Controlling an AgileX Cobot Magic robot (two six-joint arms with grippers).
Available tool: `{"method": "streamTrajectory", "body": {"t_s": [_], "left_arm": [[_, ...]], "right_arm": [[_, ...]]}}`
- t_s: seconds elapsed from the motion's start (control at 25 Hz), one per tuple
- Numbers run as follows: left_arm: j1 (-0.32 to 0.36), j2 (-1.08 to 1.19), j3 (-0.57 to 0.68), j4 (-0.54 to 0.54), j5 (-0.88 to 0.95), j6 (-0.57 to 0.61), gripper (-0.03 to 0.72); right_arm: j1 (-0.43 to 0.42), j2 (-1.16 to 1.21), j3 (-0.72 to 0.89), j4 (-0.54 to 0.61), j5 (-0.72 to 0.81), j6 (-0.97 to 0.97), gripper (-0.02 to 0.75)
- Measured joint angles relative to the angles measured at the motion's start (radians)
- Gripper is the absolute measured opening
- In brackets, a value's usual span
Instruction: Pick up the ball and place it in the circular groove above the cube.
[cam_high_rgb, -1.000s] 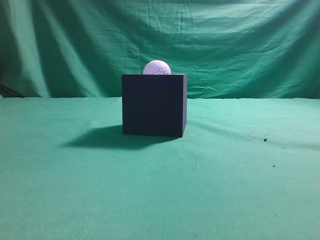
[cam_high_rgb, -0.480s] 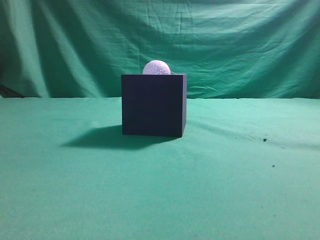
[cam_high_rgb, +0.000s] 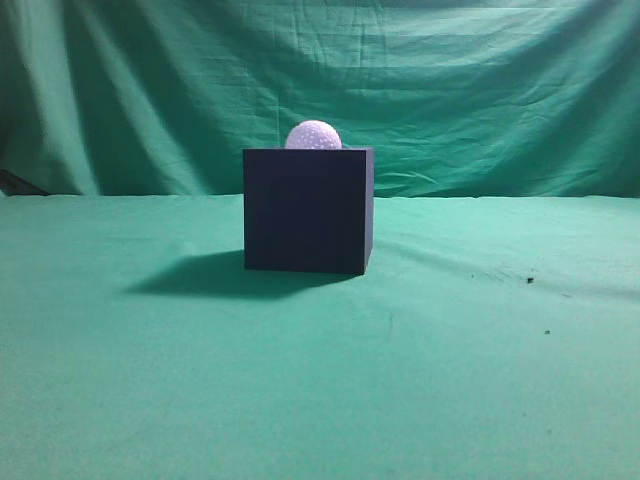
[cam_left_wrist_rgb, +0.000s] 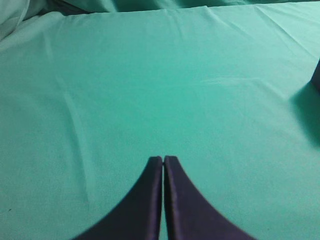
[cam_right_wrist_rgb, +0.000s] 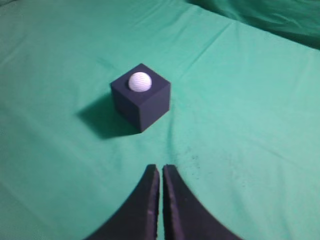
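Over bare green cloth (cam_left_wrist_rgb: 150, 90), left gripper (cam_left_wrist_rgb: 163, 159) has fingers pressed together, holding nothing, touching nothing. Right gripper (cam_right_wrist_rgb: 161, 168) likewise closed tight & empty, well apart from the cube (cam_right_wrist_rgb: 142, 100), which sits at its 12 o'clock w/ nothing between. The ball (cam_high_rgb: 313, 136) rests seated in cube's top (cam_high_rgb: 308, 210), centre of table, shadow at cube's 8 o'clock. Green backdrop (cam_high_rgb: 480, 90) behind.

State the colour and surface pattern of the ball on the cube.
White, dimpled all over; the ball shows best in the exterior view, on the cube.
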Motion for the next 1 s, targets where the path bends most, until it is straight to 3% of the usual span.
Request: {"method": "streamTrajectory", "body": {"t_s": [0.28, 0.72, 1.0], "left_arm": [[0.0, 0.0, 0.0, 0.0, 0.0, 0.0, 0.0], [0.0, 0.0, 0.0, 0.0, 0.0, 0.0, 0.0], [0.0, 0.0, 0.0, 0.0, 0.0, 0.0, 0.0]], "right_arm": [[-0.015, -0.075, 0.236, -0.147, -0.246, 0.119, 0.0], [-0.407, -0.41, 0.707, -0.09, -0.623, 0.153, 0.0], [-0.563, -0.515, 0.839, -0.056, -0.656, 0.155, 0.0]]}}
